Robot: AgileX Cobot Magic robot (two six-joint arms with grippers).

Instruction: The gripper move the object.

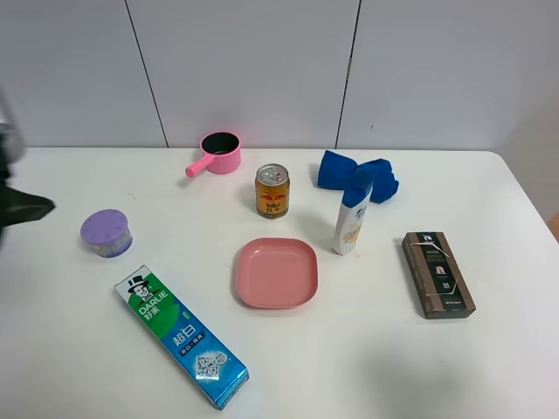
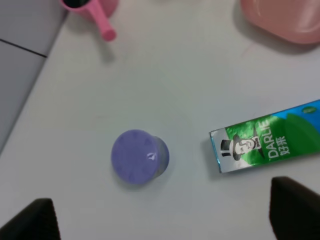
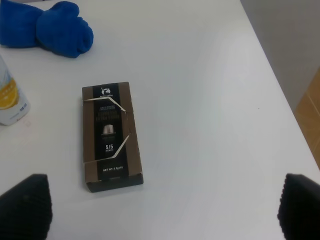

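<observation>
Plate [image 1: 276, 272] mid worktop [image 1: 489, 367]. Can [image 1: 272, 190] behind it, saucepan [image 1: 216, 153] farther back-left. Bottle [image 1: 353, 218] upright, right of plate; cloth [image 1: 356, 175] just behind bottle. Capsule box [image 1: 438, 273] right of bottle, apart. Round lidded tub [image 1: 106, 233] far left; toothpaste box [image 1: 180, 340] in front of tub, left-front of plate.

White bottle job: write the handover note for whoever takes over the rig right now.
Left hand: open, empty, hovering to the left of the purple round container by the toothpaste box.
Right hand: open, empty, in the air short of the brown box.
White bottle: upright on the table, blue cap on, in front of the blue cloth, right of the pink plate and gold can.
Done: nothing visible; bottle not gripped.
Left: reach, grip and move the bottle; the right hand looks nearer.
</observation>
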